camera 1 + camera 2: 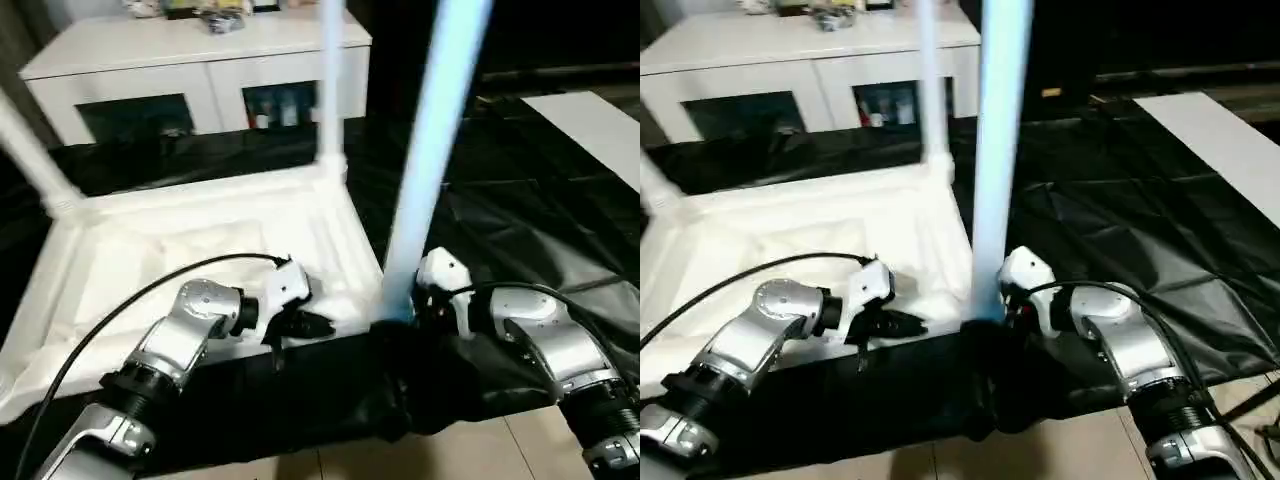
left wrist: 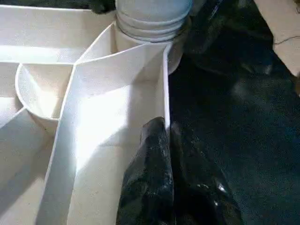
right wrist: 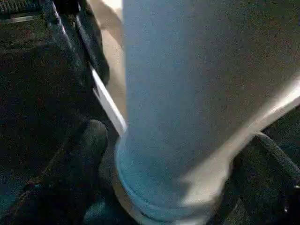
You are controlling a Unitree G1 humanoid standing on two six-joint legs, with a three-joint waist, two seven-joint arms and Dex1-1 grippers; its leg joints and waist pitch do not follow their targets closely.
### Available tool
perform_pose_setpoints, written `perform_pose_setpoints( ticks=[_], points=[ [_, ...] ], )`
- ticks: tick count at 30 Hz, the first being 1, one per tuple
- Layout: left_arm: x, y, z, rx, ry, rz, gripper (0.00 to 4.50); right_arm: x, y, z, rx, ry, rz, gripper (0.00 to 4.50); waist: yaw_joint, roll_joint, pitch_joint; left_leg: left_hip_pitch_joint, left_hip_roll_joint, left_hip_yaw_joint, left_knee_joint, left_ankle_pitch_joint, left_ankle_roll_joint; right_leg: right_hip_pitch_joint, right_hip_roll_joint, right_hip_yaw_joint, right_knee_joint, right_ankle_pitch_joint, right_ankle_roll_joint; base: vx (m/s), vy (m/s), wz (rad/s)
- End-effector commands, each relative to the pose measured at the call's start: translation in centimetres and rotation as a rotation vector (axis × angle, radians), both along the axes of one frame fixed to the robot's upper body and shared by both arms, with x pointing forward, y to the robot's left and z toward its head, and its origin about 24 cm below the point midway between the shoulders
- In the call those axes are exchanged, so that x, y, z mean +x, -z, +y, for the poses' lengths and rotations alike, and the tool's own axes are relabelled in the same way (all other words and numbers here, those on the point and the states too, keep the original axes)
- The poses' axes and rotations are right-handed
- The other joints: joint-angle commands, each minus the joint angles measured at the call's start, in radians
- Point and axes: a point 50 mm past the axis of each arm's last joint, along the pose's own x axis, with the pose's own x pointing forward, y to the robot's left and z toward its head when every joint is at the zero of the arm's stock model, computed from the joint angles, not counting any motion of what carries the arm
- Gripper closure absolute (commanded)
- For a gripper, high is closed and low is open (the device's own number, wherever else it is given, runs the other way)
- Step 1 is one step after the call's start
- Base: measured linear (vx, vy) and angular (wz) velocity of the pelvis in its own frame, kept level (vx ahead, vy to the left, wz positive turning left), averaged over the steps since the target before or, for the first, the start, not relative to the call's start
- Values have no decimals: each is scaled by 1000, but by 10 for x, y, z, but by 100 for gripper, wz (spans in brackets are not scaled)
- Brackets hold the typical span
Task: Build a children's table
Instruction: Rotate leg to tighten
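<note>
Left gripper (image 1: 318, 325) over tabletop (image 1: 60, 290) rim beside leg (image 1: 430, 150)

Dim, motion blur, white glare.

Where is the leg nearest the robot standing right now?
In the left eye view the nearest leg stands upright in the near right corner socket of the upturned tabletop, just beside the right gripper, with the left gripper further left.

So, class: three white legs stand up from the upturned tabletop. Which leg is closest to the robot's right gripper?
The near-corner leg, the thick one rising straight beside the right gripper. The other two legs stand at the far corners.
</note>
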Motion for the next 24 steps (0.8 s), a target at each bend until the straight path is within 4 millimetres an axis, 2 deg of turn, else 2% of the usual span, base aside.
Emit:
perform_pose_setpoints(
  ticks=[1, 2, 3, 5, 6, 11, 15, 17, 19, 20, 21, 22, 24],
  points=[
    [-6, 3, -7, 15, 63, 27, 450, -2, -3, 6, 6, -41, 3, 47, -1, -15, -52, 15, 57, -23, -79, -256, 53, 41, -55, 41, -67, -294, -224, 0, 0, 0],
    [-6, 2, -5, 16, 63, 29, 450, -3, -3, 8, 10, -59, 20, 47, -2, -22, -54, 11, 57, -26, -79, -247, 54, 45, -57, 41, -64, -292, -222, 0, 0, 0],
    [-6, 2, -5, 16, 63, 29, 450, -3, -3, 8, 10, -59, 20, 47, -1, -20, -54, 11, 57, -26, -78, -240, 55, 45, -57, 41, -63, -289, -221, 0, 0, 0],
    [-7, 2, -4, 20, 60, 34, 450, -5, -2, 9, 5, -77, 34, 83, -2, -21, -56, 10, 57, -25, -76, -213, 64, 45, -57, 41, -61, -258, -224, 0, 0, 0],
    [-7, 1, -3, 21, 59, 36, 450, -5, -1, 10, 4, -78, 37, 83, -2, -24, -57, 8, 56, -24, -74, -197, 70, 46, -57, 41, -59, -240, -229, 0, 0, 0],
    [-8, 1, -2, 22, 56, 37, 450, -4, -1, 10, 14, -67, 44, 127, -1, -21, -59, 9, 55, -23, -70, -173, 82, 46, -55, 39, -55, -208, -242, 0, 0, 0],
    [-6, 2, -2, 24, 34, 34, 450, -1, 2, 12, 52, -11, 49, 165, -2, -20, -57, 9, 55, -24, -72, -186, 78, 45, -56, 39, -58, -234, -238, 0, 0, 0],
    [1, 5, -4, 35, -51, -5, 450, 12, 10, 16, 92, 183, 28, 172, -4, -18, -54, 10, 54, -24, -74, -212, 65, 42, -56, 39, -64, -271, -230, 0, 0, 0],
    [1, 5, -4, 35, -51, -5, 450, 12, 10, 16, 92, 183, 28, 176, -15, -20, -52, 8, 50, -28, -78, -241, 39, 45, -57, 38, -69, -326, -215, 0, 0, 0],
    [6, 7, -6, 35, -112, -14, 450, 20, 16, 18, 103, 315, 18, 176, -17, -21, -52, 11, 51, -30, -80, -259, 27, 43, -58, 37, -72, -364, -195, 0, 0, 0],
    [6, 7, -6, 35, -112, -14, 450, 20, 16, 18, 103, 315, 18, 176, -21, -19, -50, 14, 51, -29, -81, -274, 21, 37, -57, 39, -76, -382, -194, 0, 0, 0],
    [21, 10, -9, 60, -284, -52, 450, 31, 27, 25, 131, 581, 17, 177, -31, -16, -48, 19, 48, -32, -84, -318, -3, 33, -55, 37, -83, -437, -176, 0, 0, 0],
    [31, 12, -12, 72, -414, -67, 450, 35, 34, 29, 144, 753, 34, 178, -43, -17, -44, 21, 44, -36, -86, -357, -29, 30, -53, 33, -87, -484, -155, 0, 0, 0]
  ],
)
